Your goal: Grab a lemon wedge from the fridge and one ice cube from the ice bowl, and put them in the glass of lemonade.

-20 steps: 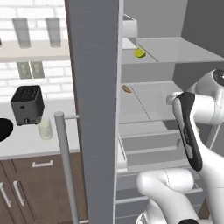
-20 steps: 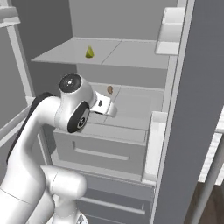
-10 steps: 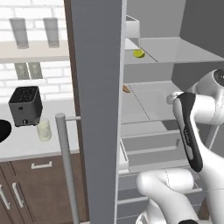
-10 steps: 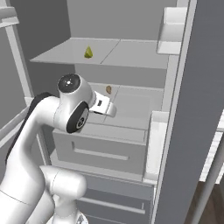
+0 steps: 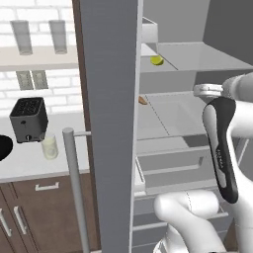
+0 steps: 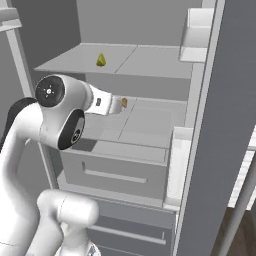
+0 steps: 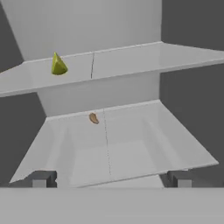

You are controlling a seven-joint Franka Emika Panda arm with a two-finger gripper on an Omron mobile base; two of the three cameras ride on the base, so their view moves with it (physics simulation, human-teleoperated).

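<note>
The fridge [image 5: 109, 99] stands open, and its dark door slab fills the middle of the left base view. A yellow-green lemon wedge [image 7: 58, 64] [image 5: 156, 60] [image 6: 101, 60] sits on the upper shelf. My gripper [image 7: 110, 179] is open and empty. It is level with the lower shelf, short of its front edge, with the wedge above and to the left. The glass of lemonade [image 5: 50, 147] stands on the counter beside the toaster. The black ice bowl [image 5: 4, 147] is cut off at the left edge. The ice cube is out of view.
A small brown oblong food item [image 7: 93, 118] [image 6: 124, 102] lies at the back of the lower shelf. A black toaster [image 5: 28, 118] stands on the counter. The door's silver bar handle [image 5: 76, 188] rises in front. Door bins [image 6: 200, 27] hang on the right door, and drawers [image 6: 117, 172] sit below.
The hand has risen a little and the elbow has swung left in the right base view. The jaws have stayed open, and the fridge contents have not moved.
</note>
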